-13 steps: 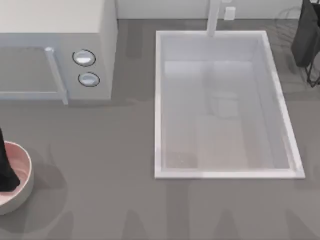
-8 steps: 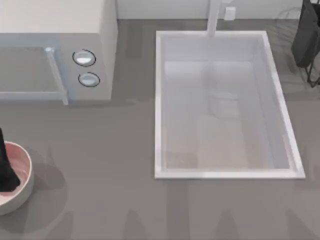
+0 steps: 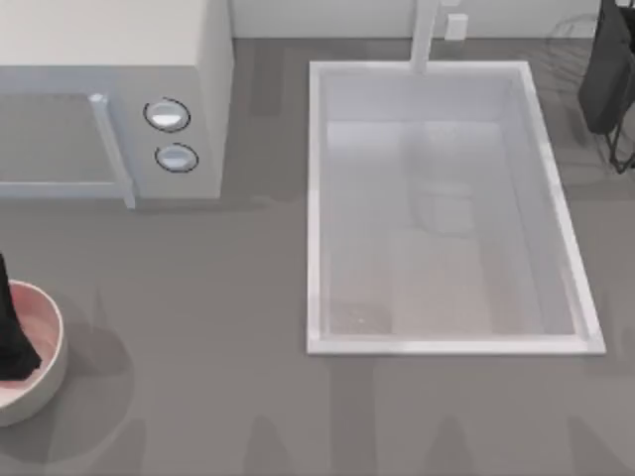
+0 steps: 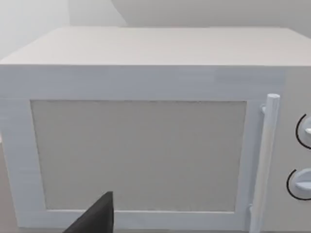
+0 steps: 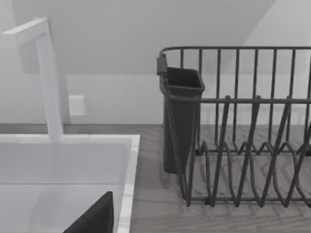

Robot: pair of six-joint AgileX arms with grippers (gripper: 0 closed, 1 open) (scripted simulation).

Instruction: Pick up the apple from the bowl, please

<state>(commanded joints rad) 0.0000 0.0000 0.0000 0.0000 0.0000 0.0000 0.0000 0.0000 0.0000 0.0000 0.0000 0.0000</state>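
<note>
Where left gripper (image 3: 12, 337) dips — inside the bowl (image 3: 50, 382).

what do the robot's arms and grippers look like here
What shows of the left arm over the bowl is plain matte black, with no markings or cables visible. In each wrist view a dark, wedge-shaped finger pokes in, equally black and unmarked.

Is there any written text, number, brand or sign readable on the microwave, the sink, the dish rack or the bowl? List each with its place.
None can be read.
microwave: blank door; two knobs, each with a black curved line around it.
sink: no lettering.
dish rack: no label.
bowl: plain.
</note>
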